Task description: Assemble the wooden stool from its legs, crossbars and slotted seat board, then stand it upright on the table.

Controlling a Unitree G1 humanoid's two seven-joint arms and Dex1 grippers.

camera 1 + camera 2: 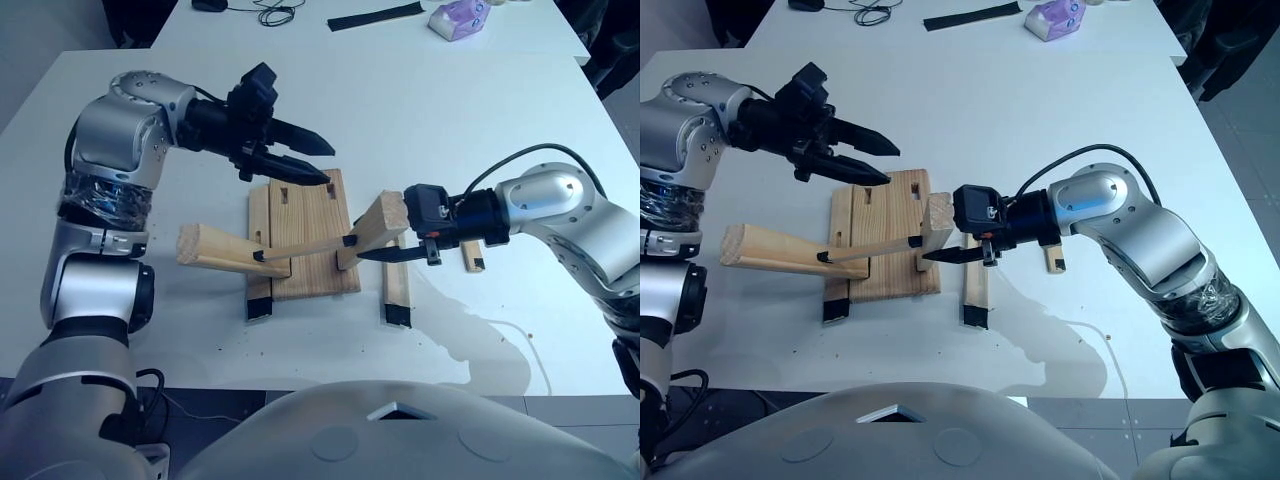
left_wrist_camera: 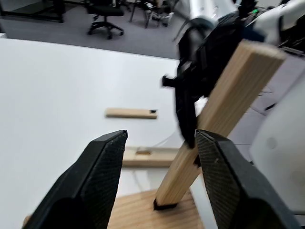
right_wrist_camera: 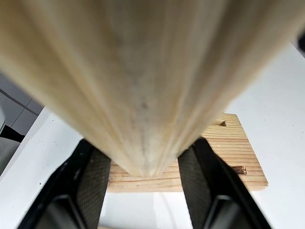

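Progress: an early-to-middle stage is judged. No stool is standing, and the parts are spread low across the white table (image 1: 450,130).
Seat board: the slotted seat board (image 1: 310,215) is laid flat at mid-table with its slots facing up. Two legs are seen seated in the near slots.
Joined part: a thin crossbar (image 1: 305,248) is seen running across the board between a left leg (image 1: 215,248) and a right leg (image 1: 380,222). The two legs appear linked by it, though how firmly the joints are seated cannot be told.
Right gripper: the right gripper (image 1: 385,242) is clamped around the right leg. The leg is held tilted, with its lower end at the board's near right corner.
Left gripper: the left gripper (image 1: 330,165) is held about half open and empty, just above the far edge of the board.
Loose parts: a third leg (image 1: 397,290) is laid just right of the board and a fourth leg (image 1: 259,285) along its left edge. A short crossbar (image 1: 472,258) is laid farther right, apart from the rest.
Left to do: by judgement, the loose legs and short crossbar are to be joined. The two loose legs are then to be fitted to the board and the stool turned upright.
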